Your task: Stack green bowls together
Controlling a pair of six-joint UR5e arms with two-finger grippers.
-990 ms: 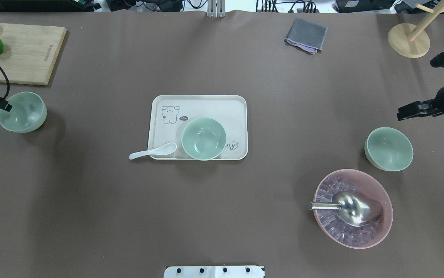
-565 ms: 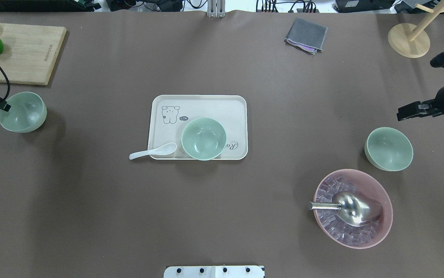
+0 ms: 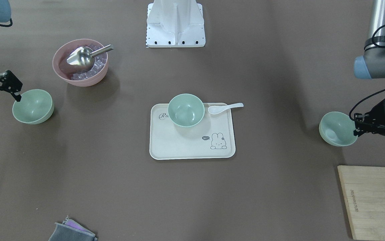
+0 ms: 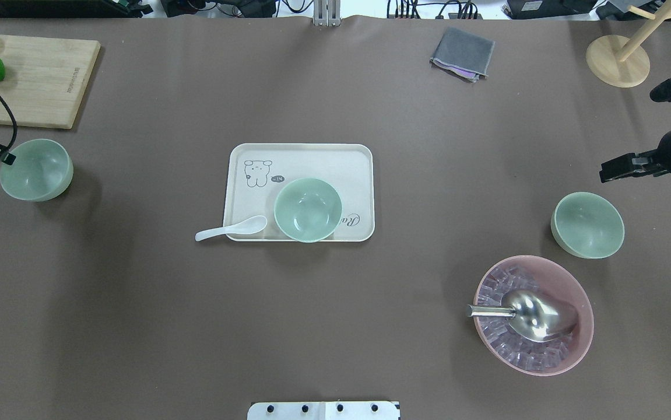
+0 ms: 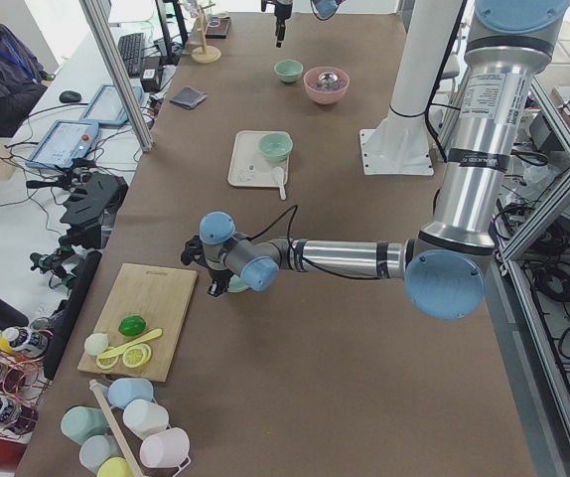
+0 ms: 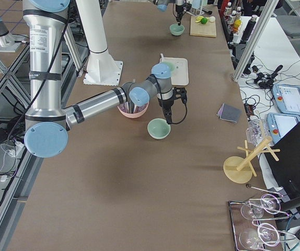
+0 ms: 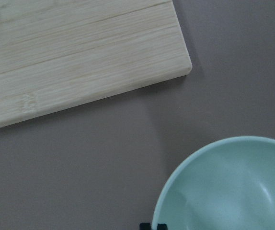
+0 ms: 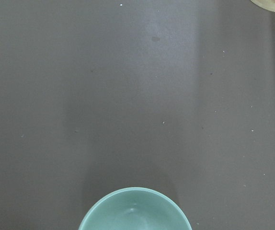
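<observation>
Three pale green bowls show in the overhead view. One bowl sits on the cream tray in the middle. One bowl is at the far left; my left gripper is shut on its left rim, and a fingertip shows at that rim in the left wrist view. In the front view this bowl sits beside the left gripper. The third bowl stands at the right. My right gripper is open and empty, above and just beyond that bowl.
A pink bowl of ice with a metal scoop stands near the right green bowl. A white spoon leans on the tray's edge. A wooden cutting board with a lime lies behind the left bowl. A grey cloth and a wooden stand are at the back.
The left gripper's fingertip has drawn slightly left and back at the bowl's rim, and the left bowl has shifted a little. The right arm has hardly moved.
</observation>
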